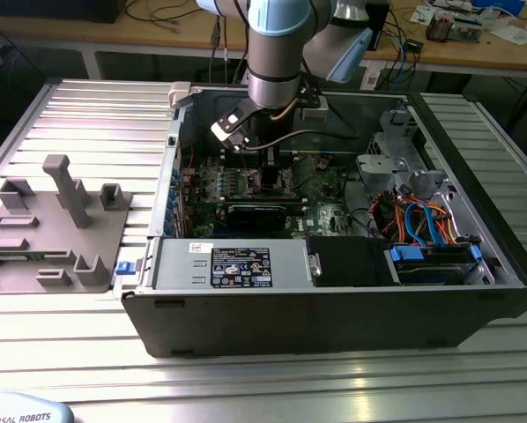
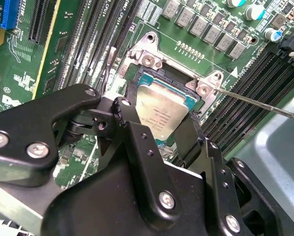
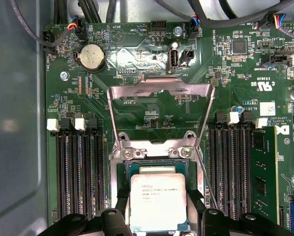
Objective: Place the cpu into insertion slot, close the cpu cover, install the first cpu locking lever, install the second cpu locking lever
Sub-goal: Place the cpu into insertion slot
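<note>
In the exterior view, the arm (image 1: 277, 53) is being seen reaching down into an open computer case (image 1: 334, 317) lying on a slatted metal table (image 1: 246, 388). The gripper (image 1: 265, 172) is being held still over the green motherboard (image 1: 321, 189), and its tips are being hidden by the wrist and cables, so the cpu cannot be made out there. A grey fixture tray (image 1: 52, 238) is lying beside the case, on the exterior view's left.

In the second wrist view, the cpu (image 2: 161, 110) is being flanked by two black fingers (image 2: 130, 123). It is sitting at the insertion slot (image 2: 171, 76); whether it is fully seated cannot be told, since the near half of the slot is being covered by the gripper body. A thin metal rod (image 2: 255, 101) is being cut off by the picture's edge.

In the first wrist view, the cpu cover (image 3: 159, 87) is being shown swung open, away from the slot, with bare board visible through its window. The cpu (image 3: 158, 196) is sitting within the slot's silvery rim (image 3: 118, 172), flanked by black memory slots (image 3: 78, 172); its near edge and the fingertips are being seen just above the picture's bottom edge
</note>
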